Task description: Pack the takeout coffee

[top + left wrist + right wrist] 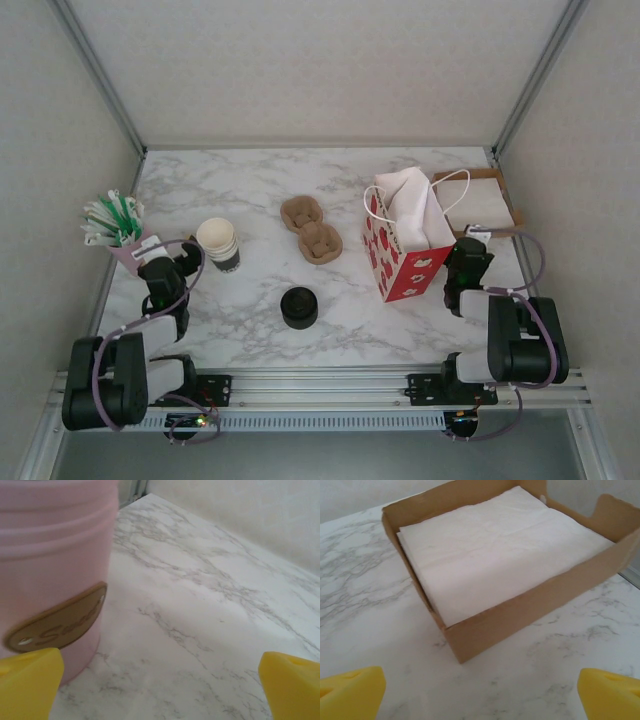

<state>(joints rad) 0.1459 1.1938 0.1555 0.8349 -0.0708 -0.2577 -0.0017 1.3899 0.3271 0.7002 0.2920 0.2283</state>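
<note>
Top external view, looking down on the marble table [240, 190]: the coffee is in parts as far as I can see. A whitish cup stack [218, 243] with a dark band low down stands open-topped at the left. The black lids [298, 307] sit apart from it, nearer the front and the middle. I cannot tell how many lids there are.

The left gripper [165, 262] sits between the cup stack and a pink pot [128, 248] of straws [112, 215]. On the left wrist view its yellow fingertips [30, 680] are spread wide and released, with the pot [50, 570] just beside the left one.

The right gripper [467, 250] rests by a red patterned bag [405, 250] and faces a brown box [505, 200]. From the right wrist its fingertips [350, 690] are likewise wide apart, and the box [520, 615] of white napkins [495, 545] is close ahead.

A brown pulp two-cup carrier lies mid-table.
</note>
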